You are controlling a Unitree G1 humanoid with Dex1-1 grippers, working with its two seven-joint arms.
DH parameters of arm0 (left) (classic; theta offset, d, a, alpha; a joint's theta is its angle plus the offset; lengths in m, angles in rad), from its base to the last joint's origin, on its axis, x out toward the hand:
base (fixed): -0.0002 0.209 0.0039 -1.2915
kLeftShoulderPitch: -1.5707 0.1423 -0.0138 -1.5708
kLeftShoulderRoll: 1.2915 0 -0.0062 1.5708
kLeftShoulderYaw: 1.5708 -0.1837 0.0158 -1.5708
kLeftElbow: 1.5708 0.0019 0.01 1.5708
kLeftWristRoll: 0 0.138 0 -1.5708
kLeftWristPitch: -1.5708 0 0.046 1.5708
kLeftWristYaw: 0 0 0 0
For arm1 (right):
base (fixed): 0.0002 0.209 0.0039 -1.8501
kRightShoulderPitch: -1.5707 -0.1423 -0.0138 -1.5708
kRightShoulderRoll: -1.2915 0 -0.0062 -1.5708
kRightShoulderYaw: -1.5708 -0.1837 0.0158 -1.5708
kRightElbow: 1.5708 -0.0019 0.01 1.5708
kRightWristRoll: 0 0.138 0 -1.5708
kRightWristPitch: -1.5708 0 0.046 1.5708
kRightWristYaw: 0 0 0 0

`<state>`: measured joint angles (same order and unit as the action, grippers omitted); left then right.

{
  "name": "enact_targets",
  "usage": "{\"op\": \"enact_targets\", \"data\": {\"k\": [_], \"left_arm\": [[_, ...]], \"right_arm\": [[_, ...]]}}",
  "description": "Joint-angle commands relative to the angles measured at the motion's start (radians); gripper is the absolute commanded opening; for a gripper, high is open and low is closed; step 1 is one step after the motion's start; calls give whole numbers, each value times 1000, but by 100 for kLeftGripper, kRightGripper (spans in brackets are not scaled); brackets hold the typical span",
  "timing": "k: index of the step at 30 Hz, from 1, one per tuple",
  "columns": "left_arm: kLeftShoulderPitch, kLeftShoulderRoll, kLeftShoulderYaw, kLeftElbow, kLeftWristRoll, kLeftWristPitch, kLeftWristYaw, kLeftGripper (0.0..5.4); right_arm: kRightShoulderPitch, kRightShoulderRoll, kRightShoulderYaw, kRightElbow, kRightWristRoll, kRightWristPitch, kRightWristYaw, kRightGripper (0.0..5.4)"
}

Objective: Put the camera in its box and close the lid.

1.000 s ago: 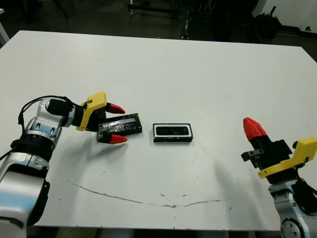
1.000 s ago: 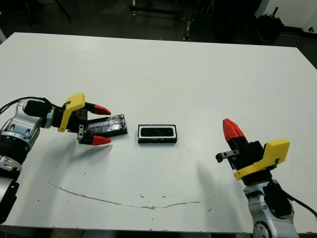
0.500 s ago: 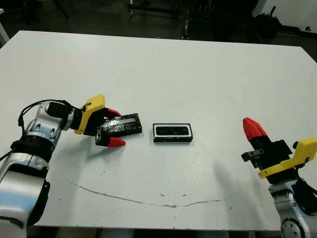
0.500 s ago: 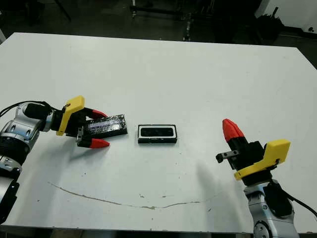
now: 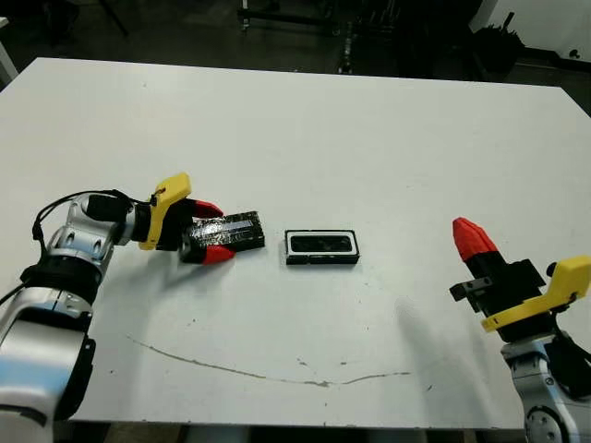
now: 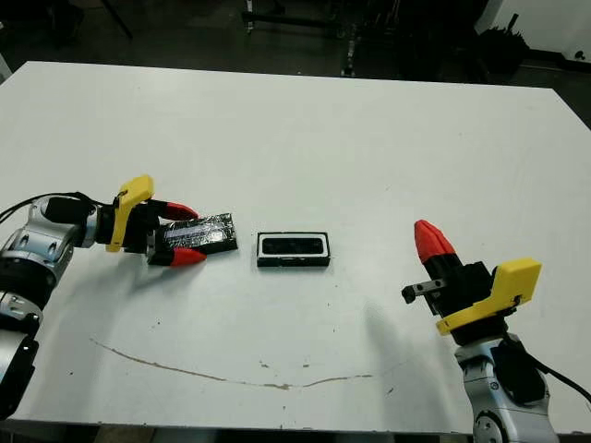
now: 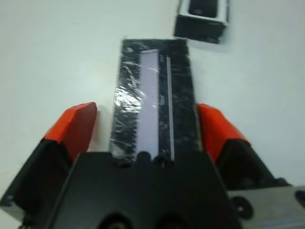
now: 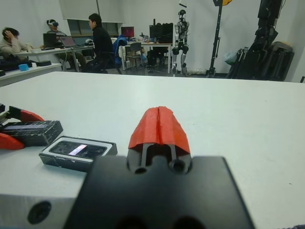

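Table (image 5: 305,120): white, holds everything.
Left gripper (image 5: 205,232): its 2 red fingers bracket the lid's long sides, near-touching; grip not clearly clenched.
Right gripper (image 5: 471,238): clenched, empty, well apart.
Lid (image 5: 231,231): flat on table, just beside box.
Box (image 5: 321,247): uncovered.
Camera (image 5: 321,244): inside box.
Progress: camera stowed; lid remains to be placed.

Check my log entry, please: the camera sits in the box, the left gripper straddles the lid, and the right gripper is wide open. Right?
Not quite: the right gripper is shut, its red tips pressed together in the right wrist view. The camera does sit in the box, and the left gripper does straddle the lid.
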<state>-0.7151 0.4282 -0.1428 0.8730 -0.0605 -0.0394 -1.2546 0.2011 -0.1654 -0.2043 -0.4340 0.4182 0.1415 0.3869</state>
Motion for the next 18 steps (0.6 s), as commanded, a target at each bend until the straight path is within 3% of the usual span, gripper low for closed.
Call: {"op": "enact_targets", "data": {"k": [1, 7, 18], "left_arm": [[23, 1, 6, -23, -4, -6, 4, 398], [17, 13, -3, -44, 4, 6, -13, 315], [9, 29, -6, -69, 14, -10, -25, 315]], "right_arm": [[-3, -16, -2, 4, 4, -3, -2, 0], [-7, -19, -7, 0, 15, 4, -6, 0], [-7, -34, -7, -13, 19, 19, -22, 0]]}}
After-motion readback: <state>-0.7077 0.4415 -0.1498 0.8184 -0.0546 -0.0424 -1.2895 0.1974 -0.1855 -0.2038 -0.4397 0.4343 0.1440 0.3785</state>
